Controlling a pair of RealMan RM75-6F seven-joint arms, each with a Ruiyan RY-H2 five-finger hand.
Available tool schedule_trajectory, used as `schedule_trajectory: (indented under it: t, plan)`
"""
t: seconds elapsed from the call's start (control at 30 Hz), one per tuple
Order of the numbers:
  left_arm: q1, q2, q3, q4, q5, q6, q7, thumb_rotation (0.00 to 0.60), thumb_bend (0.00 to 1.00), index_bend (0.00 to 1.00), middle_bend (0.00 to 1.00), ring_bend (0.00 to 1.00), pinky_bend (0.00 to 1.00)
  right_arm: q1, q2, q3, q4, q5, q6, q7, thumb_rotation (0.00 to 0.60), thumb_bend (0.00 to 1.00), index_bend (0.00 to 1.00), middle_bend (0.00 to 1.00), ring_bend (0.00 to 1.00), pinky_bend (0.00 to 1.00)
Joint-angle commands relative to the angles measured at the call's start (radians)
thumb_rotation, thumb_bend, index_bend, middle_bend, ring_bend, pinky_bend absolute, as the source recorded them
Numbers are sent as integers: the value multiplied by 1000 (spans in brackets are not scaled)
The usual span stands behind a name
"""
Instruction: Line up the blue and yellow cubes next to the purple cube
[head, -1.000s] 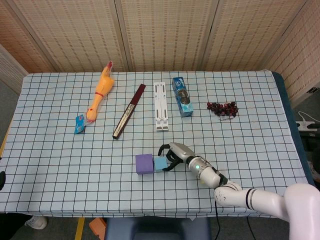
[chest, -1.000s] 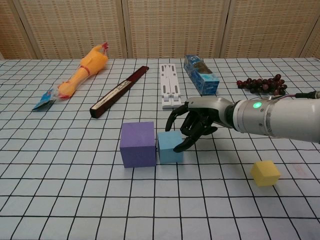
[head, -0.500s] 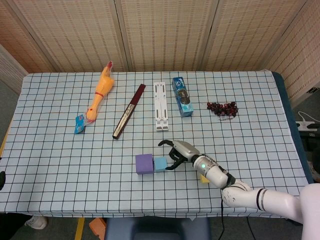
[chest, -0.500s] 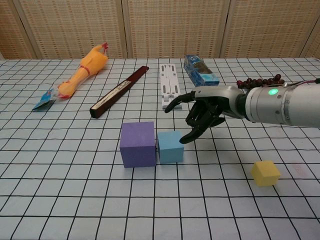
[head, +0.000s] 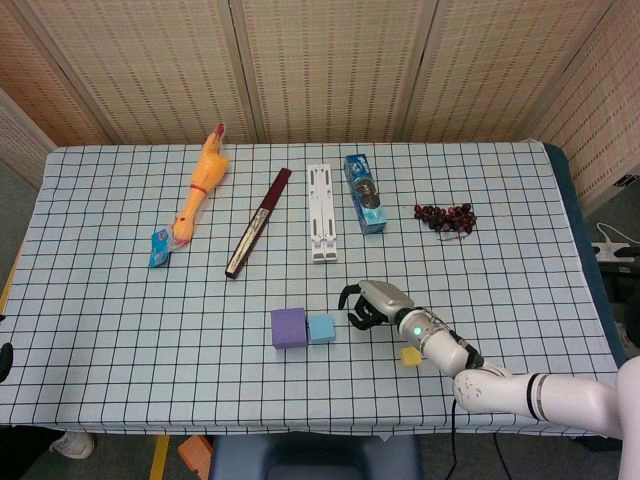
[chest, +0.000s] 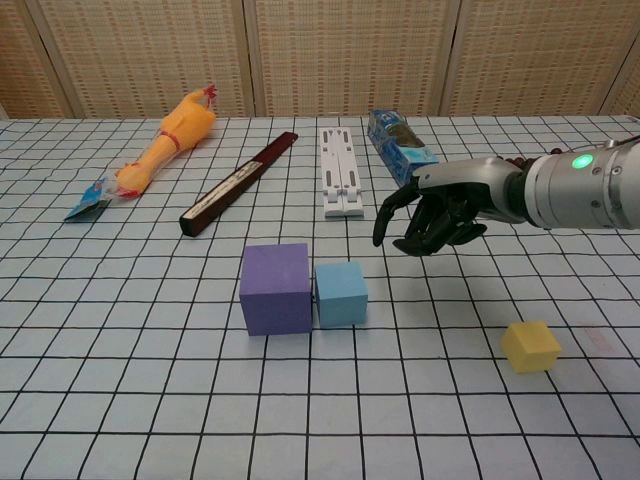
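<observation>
Purple cube (chest: 275, 288): on the checked tablecloth (head: 110, 300), near the front edge, upright.
Blue cube (chest: 340, 294): at the purple cube's 3 o'clock, sides touching or very nearly so, front faces roughly in line.
Yellow cube (chest: 531, 346): apart from the pair, at the blue cube's 4 o'clock, turned slightly off the grid.
Right hand (chest: 437, 214): above the cloth at the blue cube's 1 o'clock, fingers (chest: 386, 217) loosely curled downward and parted, holding nothing, touching no cube.
Left hand: only black fingertips in sight, at the head view's left edge.
Far row, left to right: rubber chicken (head: 199, 192), dark flat bar (head: 259, 222), white folding stand (head: 320, 212), blue packet (head: 365, 193), grape bunch (head: 446, 217).
</observation>
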Motion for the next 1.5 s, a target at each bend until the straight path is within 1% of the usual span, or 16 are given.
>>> schedule_trajectory:
  t: [0.03, 0.2, 0.43, 0.53, 0.63, 0.7, 0.77, 0.87, 1.0, 1.07, 1.37, 1.5]
  plan:
    - [0, 1, 0, -1, 0, 0, -3, 600, 412, 358, 370, 296, 412, 20, 11, -11, -8, 28, -23, 0, 600, 537, 462, 881, 984, 1000]
    - [0, 1, 1, -1, 1, -1, -4, 600, 412, 358, 370, 296, 412, 45, 20, -35, -13, 60, -28, -11, 600, 593, 476, 884, 985, 1000]
    - [-1, 2, 1, -2, 0, -5, -7, 600, 413, 358, 370, 296, 413, 81, 40, -85, -34, 122, 10, -61, 600, 603, 475, 885, 986, 1000]
    - [-1, 2, 1, -4, 0, -4, -6, 600, 414, 357, 370, 295, 413, 102, 54, -99, -40, 152, -21, -64, 600, 614, 450, 885, 986, 1000]
    - [1, 2, 1, -4, 2, 1, -5, 600, 414, 357, 370, 296, 412, 121, 68, -106, -35, 171, -77, -49, 600, 645, 415, 886, 987, 1000]
    - [1, 2, 2, -4, 3, 1, -6, 600, 413, 357, 370, 296, 413, 133, 80, -106, -27, 182, -135, -25, 600, 664, 391, 890, 988, 1000]
    - [0, 3, 2, -3, 2, -1, -7, 600, 413, 356, 370, 296, 413, 144, 95, -101, -14, 188, -207, 7, 600, 678, 357, 894, 990, 1000]
    - [0, 3, 1, -3, -1, -3, -9, 600, 413, 357, 370, 296, 413, 153, 107, -97, 10, 179, -281, 43, 600, 683, 304, 898, 992, 1000]
    - [0, 3, 2, -4, 2, -3, -7, 600, 415, 357, 370, 296, 413, 151, 102, -86, 35, 157, -339, 88, 600, 683, 239, 902, 995, 1000]
    - [0, 3, 2, -4, 3, -3, -5, 600, 415, 356, 370, 296, 413, 146, 97, -72, 52, 145, -380, 117, 600, 683, 216, 903, 995, 1000]
    - [0, 4, 1, -4, 0, -4, -9, 600, 416, 356, 370, 296, 413, 84, 65, 24, 109, 61, -513, 199, 600, 683, 200, 907, 1000, 1000]
    - [0, 4, 2, -4, 2, -3, -9, 600, 415, 356, 371, 296, 413, 61, 49, 53, 125, 24, -535, 214, 600, 683, 201, 908, 1000, 1000]
